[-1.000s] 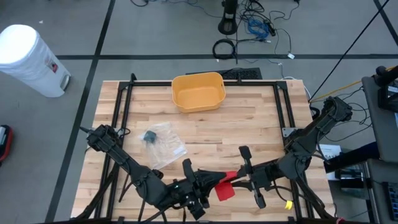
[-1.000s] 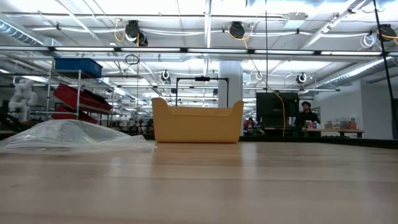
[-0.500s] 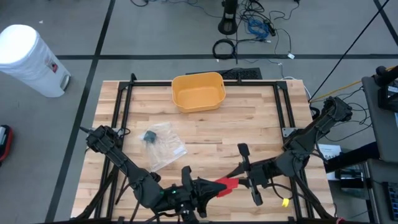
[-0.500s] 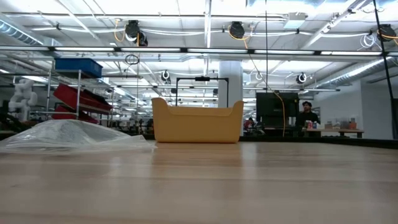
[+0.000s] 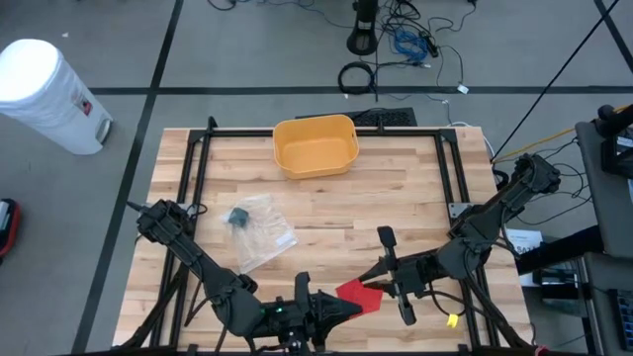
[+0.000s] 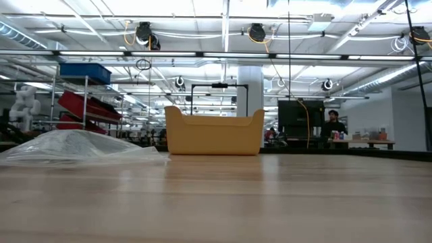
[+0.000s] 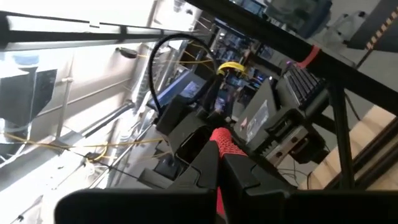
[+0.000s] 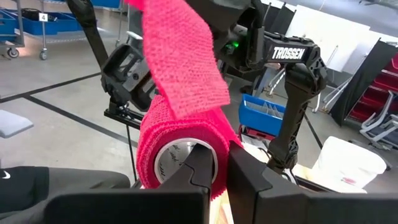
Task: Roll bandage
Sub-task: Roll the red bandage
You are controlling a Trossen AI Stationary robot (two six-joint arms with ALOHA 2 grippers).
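Toward the left of the wooden table [image 5: 415,213], a crumpled clear plastic bag [image 5: 259,229] with a small dark item inside lies flat on the boards, close beside the left arm. At the middle of the far edge sits a yellow bin [image 5: 316,145], its opening upward; the low view shows it standing level beyond the bag. Down at the near edge, the left gripper [image 5: 348,309] reaches in from the left arm, its fingers clenched on the free tail of the red bandage [image 5: 359,295]; the left wrist view shows that red strip pinched between the two dark fingers [image 7: 245,177]. The bandage hangs between the two grippers, lifted off the table just above the near edge, a little right of the middle. Just to its right, the right gripper [image 5: 377,283] grips the roll itself: in the right wrist view its fingers [image 8: 200,167] are closed on the wall of the roll, one finger inside the core and one outside, with the loose end rising from the roll toward the left arm.
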